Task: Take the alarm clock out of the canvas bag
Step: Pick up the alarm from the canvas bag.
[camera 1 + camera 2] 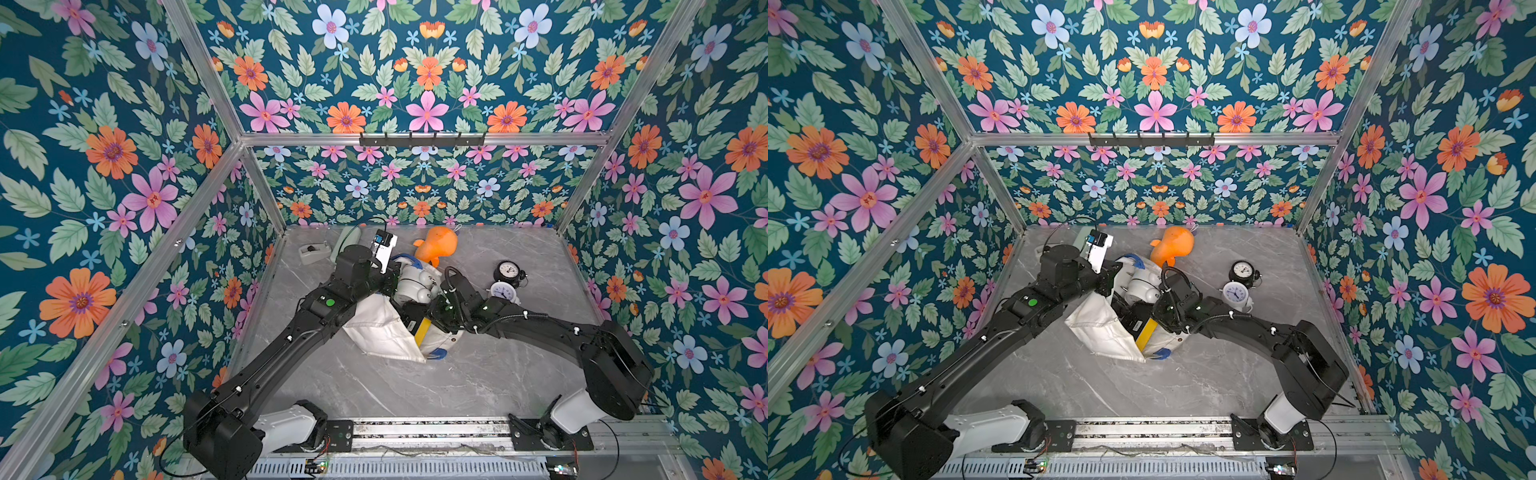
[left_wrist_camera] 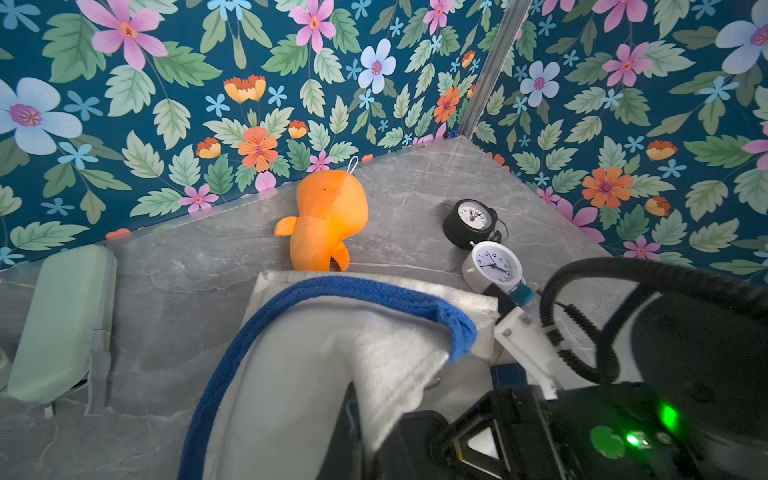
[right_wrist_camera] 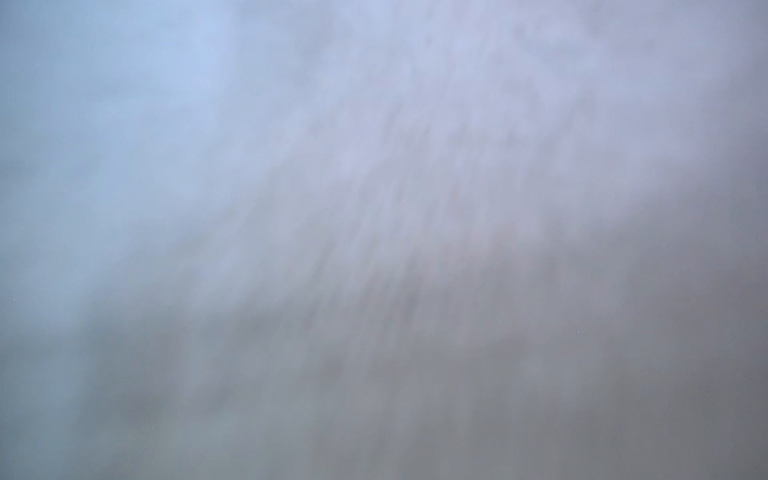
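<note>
The off-white canvas bag with blue handles lies mid-table in both top views. My left gripper is shut on a fold of its canvas rim, holding it up. My right gripper reaches into the bag's mouth. Its fingertips are hidden by cloth, and the right wrist view is only a grey blur. A black alarm clock and a white alarm clock stand on the table right of the bag, outside it. A white twin-bell alarm clock and a black-and-yellow item show in the bag's mouth.
An orange plush toy lies behind the bag. A pale green case and a grey tape dispenser sit at the back left. Flowered walls enclose the grey table on three sides.
</note>
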